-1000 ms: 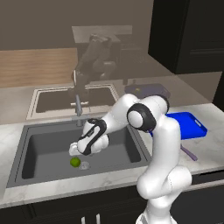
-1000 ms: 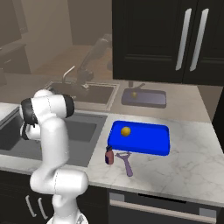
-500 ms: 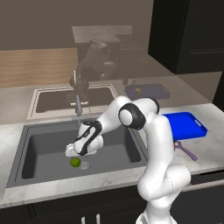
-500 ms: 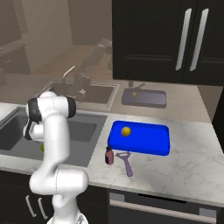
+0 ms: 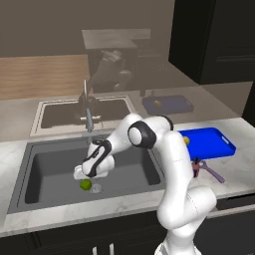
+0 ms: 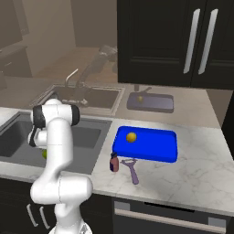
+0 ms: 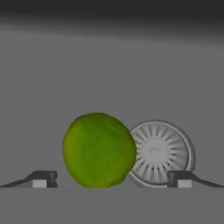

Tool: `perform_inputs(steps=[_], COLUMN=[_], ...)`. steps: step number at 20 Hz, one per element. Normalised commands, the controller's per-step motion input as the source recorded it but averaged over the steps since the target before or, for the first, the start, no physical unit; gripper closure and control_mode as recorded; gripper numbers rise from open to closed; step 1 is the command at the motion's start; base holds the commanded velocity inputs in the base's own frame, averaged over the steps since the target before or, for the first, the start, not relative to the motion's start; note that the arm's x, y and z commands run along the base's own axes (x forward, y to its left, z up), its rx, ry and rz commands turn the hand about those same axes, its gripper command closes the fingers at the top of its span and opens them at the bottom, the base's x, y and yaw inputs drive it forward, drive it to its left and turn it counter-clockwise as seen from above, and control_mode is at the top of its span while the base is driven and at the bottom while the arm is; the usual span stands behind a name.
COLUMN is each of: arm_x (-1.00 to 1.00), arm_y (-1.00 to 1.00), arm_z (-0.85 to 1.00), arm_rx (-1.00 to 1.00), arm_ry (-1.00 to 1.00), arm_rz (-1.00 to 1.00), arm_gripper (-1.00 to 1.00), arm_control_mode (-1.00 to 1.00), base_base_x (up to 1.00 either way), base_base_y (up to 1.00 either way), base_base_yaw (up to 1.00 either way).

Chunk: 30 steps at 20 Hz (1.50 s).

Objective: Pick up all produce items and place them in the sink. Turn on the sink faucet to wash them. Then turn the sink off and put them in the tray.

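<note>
Two fruits, left base view: the green lime (image 5: pixel 85 184) lies on the floor of the sink (image 5: pixel 50 169), just beside the round drain (image 5: pixel 96 188); the yellow-orange lemon (image 5: pixel 186 141) sits in the blue tray (image 5: pixel 214 144), partly hidden behind the arm.
Pincer, left base view: the pincer (image 5: pixel 83 175) hangs low inside the sink, right above the lime.
Faucet, left base view: the sink faucet (image 5: pixel 87 112) stands upright on the bench (image 5: pixel 234 167) at the basin's back rim.
Right base view: the lemon rests on the tray floor toward its back left; a purple utensil (image 6: pixel 132 168) lies on the bench just in front of the tray; a sliver of the lime shows behind the arm, down in the sink.
Hand view: the fingertips (image 7: pixel 41 179) stand wide apart with the lime between them, touching neither; the drain sits just behind the lime.
</note>
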Motion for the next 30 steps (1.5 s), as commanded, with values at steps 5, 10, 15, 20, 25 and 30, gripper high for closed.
perform_inputs(steps=[5, 10, 15, 20, 25, 30], arm_x=[0.07, 0.0, 0.0, 0.0, -0.1, -0.09], arm_y=[0.07, 0.16, 0.2, 0.17, -0.07, -0.4], arm_z=[-0.29, -0.21, -0.23, -0.24, 0.09, 0.66], arm_rx=[0.0, 0.0, 0.0, 0.0, 0.0, 0.0], arm_ry=[0.01, 0.02, 0.02, 0.02, -0.01, -0.04], arm_rz=[0.0, 0.0, 0.0, 0.0, 0.0, -0.05], arm_gripper=[-1.0, -1.0, -1.0, 1.0, 1.0, 1.0], arm_control_mode=[-1.0, -1.0, -1.0, -1.0, -1.0, -1.0], base_base_x=[0.0, 0.0, 0.0, 0.0, 0.0, 0.0], base_base_y=[0.0, 0.0, 0.0, 0.0, 0.0, 0.0], base_base_yaw=[0.0, 0.0, 0.0, 0.0, 0.0, 0.0])
